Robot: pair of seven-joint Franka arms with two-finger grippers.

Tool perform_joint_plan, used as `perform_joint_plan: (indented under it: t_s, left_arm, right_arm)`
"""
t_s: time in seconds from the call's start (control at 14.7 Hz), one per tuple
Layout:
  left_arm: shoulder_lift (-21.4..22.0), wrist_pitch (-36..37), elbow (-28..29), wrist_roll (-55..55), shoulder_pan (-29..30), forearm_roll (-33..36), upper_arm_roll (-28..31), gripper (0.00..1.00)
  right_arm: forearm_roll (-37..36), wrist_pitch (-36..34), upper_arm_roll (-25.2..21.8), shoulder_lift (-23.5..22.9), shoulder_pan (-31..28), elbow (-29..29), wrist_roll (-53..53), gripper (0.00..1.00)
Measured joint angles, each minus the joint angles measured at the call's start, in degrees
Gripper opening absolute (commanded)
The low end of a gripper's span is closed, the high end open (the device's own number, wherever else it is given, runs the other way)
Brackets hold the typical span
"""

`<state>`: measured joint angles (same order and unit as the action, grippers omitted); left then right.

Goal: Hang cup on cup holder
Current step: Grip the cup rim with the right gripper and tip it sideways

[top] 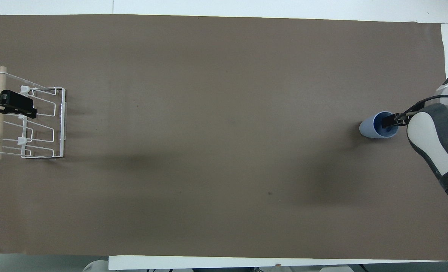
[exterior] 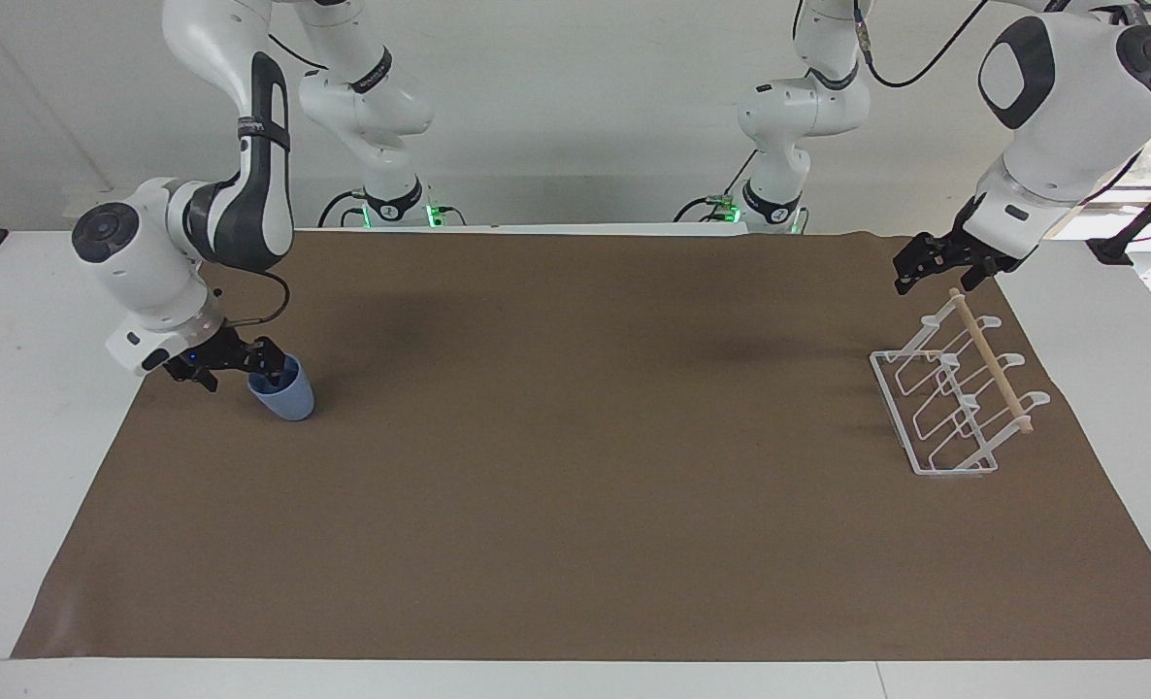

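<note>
The cup (exterior: 281,390), upright on the counter (exterior: 575,505) at the right arm's end, is straddled at its rim by the right tool (exterior: 246,363), one finger inside, grip state unclear. The left tool (exterior: 935,264), state unclear, is held waiting over the cup holder (exterior: 954,398).

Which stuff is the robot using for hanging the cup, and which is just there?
For the job: the cup, the cup holder, the right gripper at the cup's rim.
Just there: the brown mat, the left gripper, waiting over the cup holder.

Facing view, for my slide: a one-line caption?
Right claw at the upright cup's rim; left claw waits over the cup holder.
</note>
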<state>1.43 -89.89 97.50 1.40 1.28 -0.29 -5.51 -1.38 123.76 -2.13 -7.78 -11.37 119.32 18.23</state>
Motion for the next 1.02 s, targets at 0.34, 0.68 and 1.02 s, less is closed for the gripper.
perform_joint_plan:
  t_s: [0.34, 0.68, 1.02]
  left_arm:
    - [0.00, 0.00, 0.00, 0.01, 0.00, 0.00, 0.00, 1.00]
    - [0.00, 0.00, 0.00, 0.01, 0.00, 0.00, 0.00, 1.00]
    - [0.00, 1.81, -0.01, 0.16, 0.00, 0.00, 0.02, 1.00]
  right_arm:
    - [0.01, 0.73, 0.18, 0.00, -0.18, 0.98, 1.50, 0.04]
    - [0.29, 0.48, 0.48, 0.25, 0.06, 1.08, 1.54, 0.00]
    - [2.98, -11.89, 1.26, 0.74, 2.78, -6.96, 4.61, 0.00]
